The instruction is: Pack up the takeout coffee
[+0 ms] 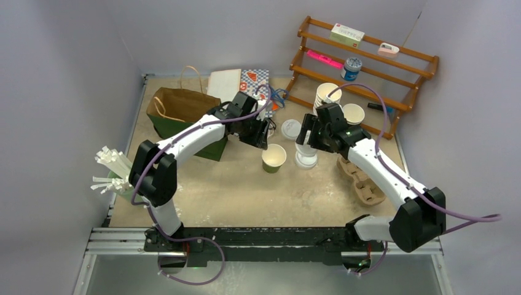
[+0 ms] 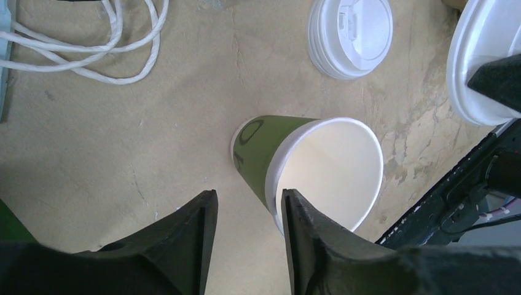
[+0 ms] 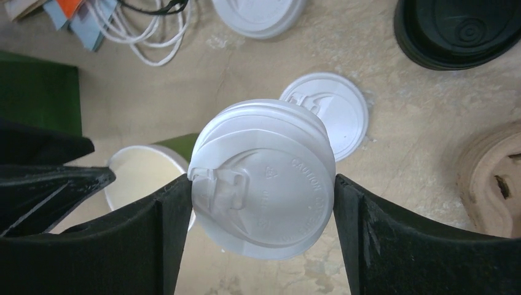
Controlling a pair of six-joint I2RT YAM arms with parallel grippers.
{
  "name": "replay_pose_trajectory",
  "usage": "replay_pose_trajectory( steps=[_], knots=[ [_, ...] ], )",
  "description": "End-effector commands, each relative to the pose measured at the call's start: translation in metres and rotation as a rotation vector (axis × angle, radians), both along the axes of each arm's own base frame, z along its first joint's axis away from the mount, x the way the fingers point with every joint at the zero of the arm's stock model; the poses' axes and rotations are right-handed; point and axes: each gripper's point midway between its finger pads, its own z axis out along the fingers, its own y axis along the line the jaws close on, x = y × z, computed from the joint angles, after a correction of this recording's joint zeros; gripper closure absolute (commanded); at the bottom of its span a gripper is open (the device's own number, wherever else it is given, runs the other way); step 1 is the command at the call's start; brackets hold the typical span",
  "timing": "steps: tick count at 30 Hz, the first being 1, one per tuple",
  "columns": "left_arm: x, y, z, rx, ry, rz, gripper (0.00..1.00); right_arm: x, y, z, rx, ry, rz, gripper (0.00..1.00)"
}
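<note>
The takeout coffee cup [image 1: 273,157], olive-green with a white inside, stands upright on the table with no lid on it. In the left wrist view my left gripper [image 2: 249,212] hangs over the cup [image 2: 307,166], its jaws apart astride the near rim and gripping nothing. To the right, my right gripper [image 1: 309,136] sits over a stack of white lids [image 1: 305,158]. In the right wrist view both fingertips press the edges of the top white lid [image 3: 264,184], and the green cup [image 3: 144,175] shows just left of it.
A green paper bag [image 1: 178,104] stands at the back left. A cardboard cup carrier [image 1: 362,181] lies on the right. White cups [image 1: 327,95] stand by a wooden rack [image 1: 368,61]. A loose lid [image 1: 290,128] lies behind the cup, and stirrers [image 1: 110,169] stand far left.
</note>
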Motion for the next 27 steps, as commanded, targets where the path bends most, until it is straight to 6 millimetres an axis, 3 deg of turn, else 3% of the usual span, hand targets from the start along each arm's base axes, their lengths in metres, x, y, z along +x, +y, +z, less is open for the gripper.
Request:
replay_pose_trajectory(
  steps=[1, 10, 14, 27],
  knots=[
    [-0.004, -0.004, 0.029, -0.055, -0.052, -0.019, 0.53, 0.003, 0.016, 0.027, 0.037, -0.068, 0.144, 0.2],
    [-0.008, 0.013, 0.055, -0.071, -0.089, 0.03, 0.49, 0.001, 0.048, 0.037, 0.054, -0.062, 0.284, 0.18],
    [-0.009, 0.026, 0.056, -0.06, -0.095, 0.059, 0.49, -0.003, 0.075, 0.036, 0.038, -0.051, 0.343, 0.17],
    [-0.009, 0.057, 0.055, -0.041, -0.094, 0.137, 0.49, -0.005, 0.111, 0.021, -0.027, -0.023, 0.441, 0.09]
  ],
)
